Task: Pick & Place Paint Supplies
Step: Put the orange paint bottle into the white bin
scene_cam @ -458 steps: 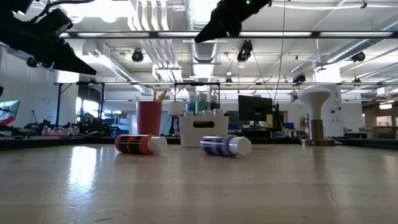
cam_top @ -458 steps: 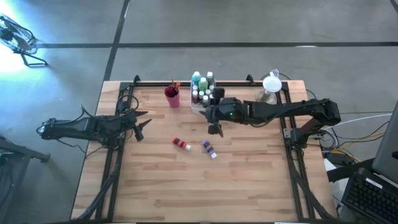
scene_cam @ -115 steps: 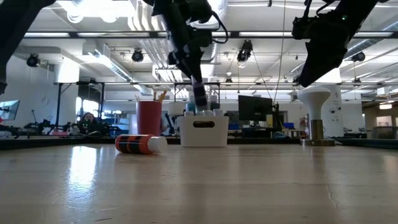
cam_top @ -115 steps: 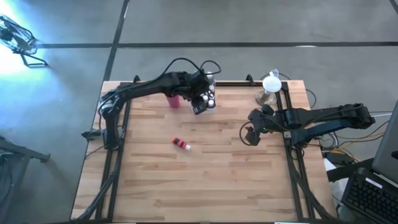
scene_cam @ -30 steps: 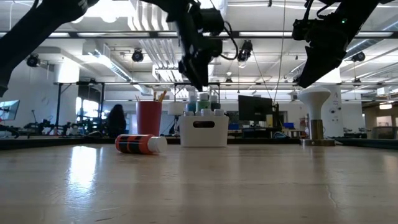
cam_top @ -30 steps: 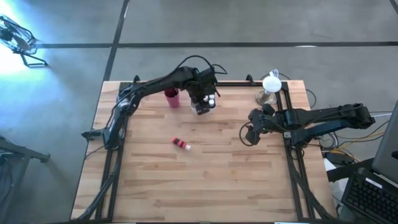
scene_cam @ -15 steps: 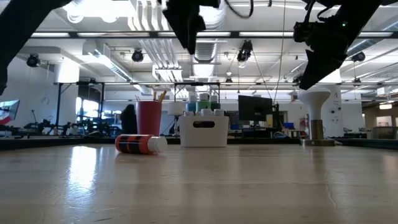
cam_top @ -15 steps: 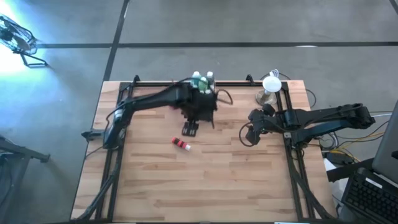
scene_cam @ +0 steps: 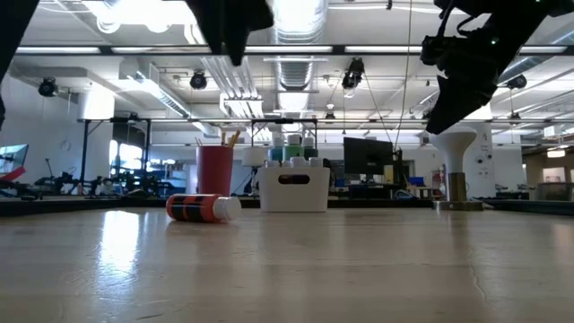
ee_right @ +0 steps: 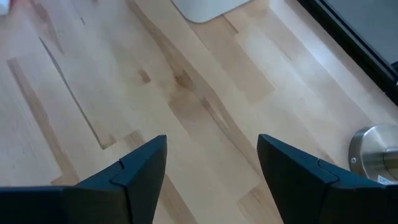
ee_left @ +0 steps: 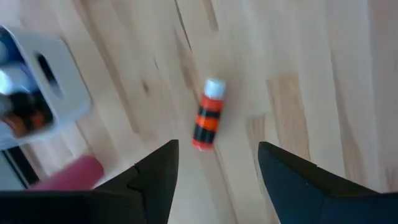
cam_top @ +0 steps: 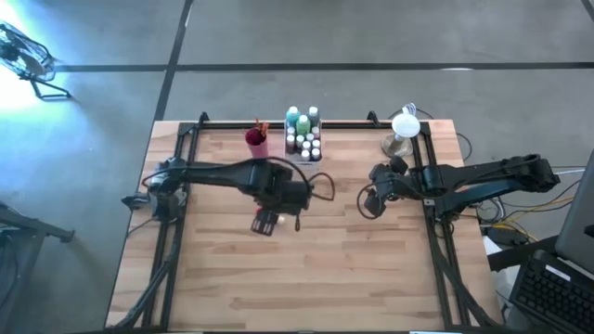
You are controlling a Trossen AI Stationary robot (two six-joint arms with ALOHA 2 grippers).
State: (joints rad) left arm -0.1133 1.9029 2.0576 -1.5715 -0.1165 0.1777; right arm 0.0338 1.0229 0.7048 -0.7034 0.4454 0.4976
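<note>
Left gripper (ee_left: 214, 165), fingers spread and empty, hangs over the red bottle (ee_left: 207, 116) lying mid-desk; next it must drop and close, then carry it to the back-edge tray (cam_top: 299, 160).

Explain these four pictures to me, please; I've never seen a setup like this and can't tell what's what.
It is a robot with two dark arms at a wooden table. One picture looks straight down, one looks level across the tabletop, and two come from cameras on the wrists. The left gripper hangs open above a red paint bottle lying on its side. The right gripper waits open over bare wood, holding nothing. At the far edge stand a white tray of bottles, a magenta cup with brushes, and a white lamp.
</note>
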